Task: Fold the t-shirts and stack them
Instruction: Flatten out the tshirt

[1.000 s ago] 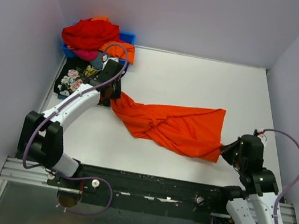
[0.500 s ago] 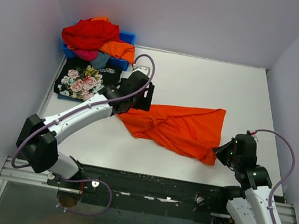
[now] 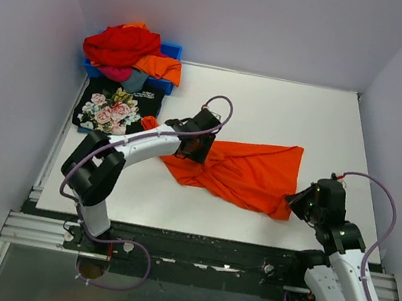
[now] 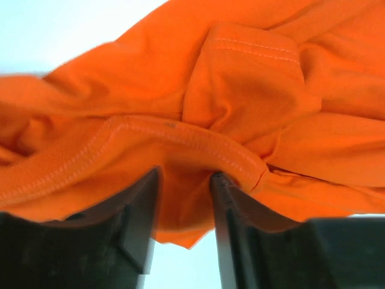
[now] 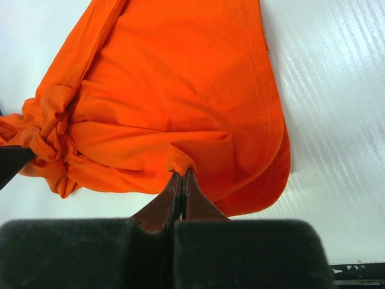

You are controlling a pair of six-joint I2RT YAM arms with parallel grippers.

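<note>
Top: orange t-shirt point(image 3: 247, 176) lies crumpled and twisted mid-tabletop point(image 3: 286, 111), not folded yet. Black rose-print t-shirt point(image 3: 111, 110) looks folded flat, far left. Pile of t-shirts point(image 3: 125, 47) waits in the blue bin point(image 3: 173, 50). One done, most left, I'd judge.
Left wrist: left fingers point(image 4: 141, 211) parted, astride a hemmed fold of the orange t-shirt, not clamped.
Right wrist: right fingers point(image 5: 171, 208) closed tight, pinching its near-right edge.

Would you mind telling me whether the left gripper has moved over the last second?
Yes. The left gripper has swung right, away from the black rose-print t-shirt, and now sits over the bunched left end of the orange t-shirt.
</note>
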